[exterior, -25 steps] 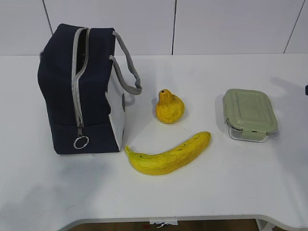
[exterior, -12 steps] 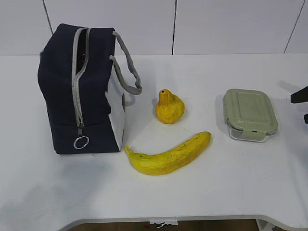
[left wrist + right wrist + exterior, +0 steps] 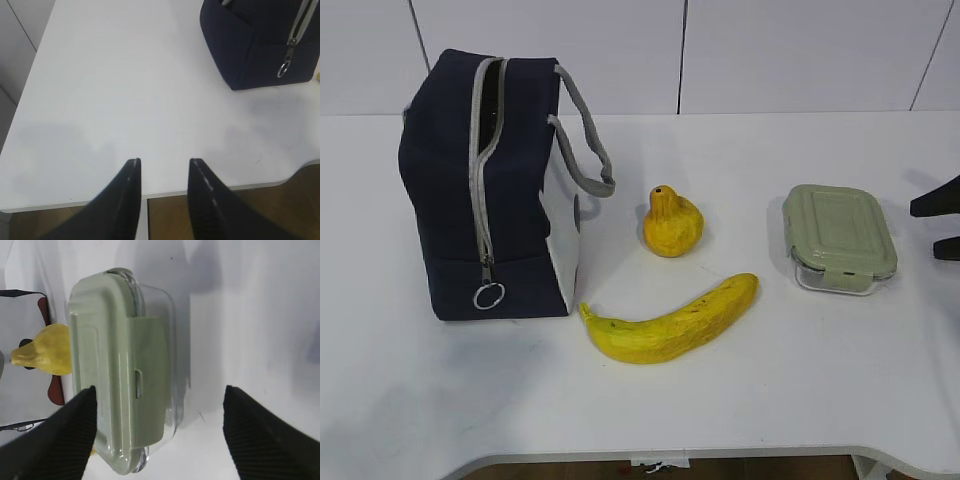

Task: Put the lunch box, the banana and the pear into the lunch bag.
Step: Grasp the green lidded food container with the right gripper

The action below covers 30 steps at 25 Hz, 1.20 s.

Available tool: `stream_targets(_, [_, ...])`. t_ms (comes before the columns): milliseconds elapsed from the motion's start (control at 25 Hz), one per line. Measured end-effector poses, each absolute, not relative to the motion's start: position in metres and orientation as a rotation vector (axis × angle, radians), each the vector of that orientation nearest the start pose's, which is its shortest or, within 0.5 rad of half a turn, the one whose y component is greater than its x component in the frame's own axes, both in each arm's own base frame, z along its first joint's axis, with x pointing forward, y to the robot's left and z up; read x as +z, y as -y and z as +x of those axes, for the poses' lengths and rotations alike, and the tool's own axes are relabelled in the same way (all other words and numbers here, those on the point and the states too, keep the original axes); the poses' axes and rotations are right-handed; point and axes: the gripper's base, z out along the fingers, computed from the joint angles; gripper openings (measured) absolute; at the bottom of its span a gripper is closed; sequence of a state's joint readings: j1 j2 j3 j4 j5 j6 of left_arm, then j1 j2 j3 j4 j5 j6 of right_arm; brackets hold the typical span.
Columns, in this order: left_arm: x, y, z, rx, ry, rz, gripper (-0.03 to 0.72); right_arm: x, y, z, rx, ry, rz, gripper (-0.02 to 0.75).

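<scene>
Right tool [image 3: 938,228] has moved in beside the lunch box [image 3: 839,238].

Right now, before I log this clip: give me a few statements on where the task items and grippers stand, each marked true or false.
1. The pear lies inside the lunch bag. False: it sits on the table, right of the bag.
2. The lunch box has its lid on. True.
3. The right gripper grips the banana. False: it is open, approaching the lunch box.
4. The left gripper holds nothing. True.
5. The bag's zipper is partly open at the top. True.
</scene>
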<state>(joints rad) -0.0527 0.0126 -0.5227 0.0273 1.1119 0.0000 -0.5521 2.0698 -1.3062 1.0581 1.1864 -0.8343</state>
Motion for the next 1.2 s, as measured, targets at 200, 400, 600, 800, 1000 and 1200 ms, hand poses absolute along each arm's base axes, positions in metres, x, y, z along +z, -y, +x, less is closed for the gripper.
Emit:
stream_targets(200, [0.28, -0.003, -0.008, 0.001, -2.084, 0.053, 0.243, 0.151, 0.135, 0.363, 1.182, -2.489, 0.363, 0.59])
stream_targets(400, [0.28, -0.003, -0.008, 0.001, -2.084, 0.053, 0.243, 0.152, 0.119, 0.37, 1.19, -2.486, 0.266, 0.59])
stream_targets(600, [0.28, -0.003, -0.008, 0.001, -2.084, 0.053, 0.243, 0.152, 0.105, 0.375, 1.213, -2.482, 0.225, 0.59])
stream_targets(800, [0.28, -0.002, -0.008, -0.004, -2.084, 0.053, 0.243, 0.14, 0.099, 0.378, 1.246, -2.499, 0.234, 0.589])
stream_targets(1000, [0.28, -0.002, -0.008, -0.004, -2.084, 0.053, 0.243, 0.133, 0.092, 0.382, 1.266, -2.501, 0.221, 0.589])
stream_targets(1200, [0.28, -0.002, -0.008, -0.006, -2.084, 0.053, 0.243, 0.136, 0.089, 0.388, 1.271, -2.467, 0.201, 0.589])
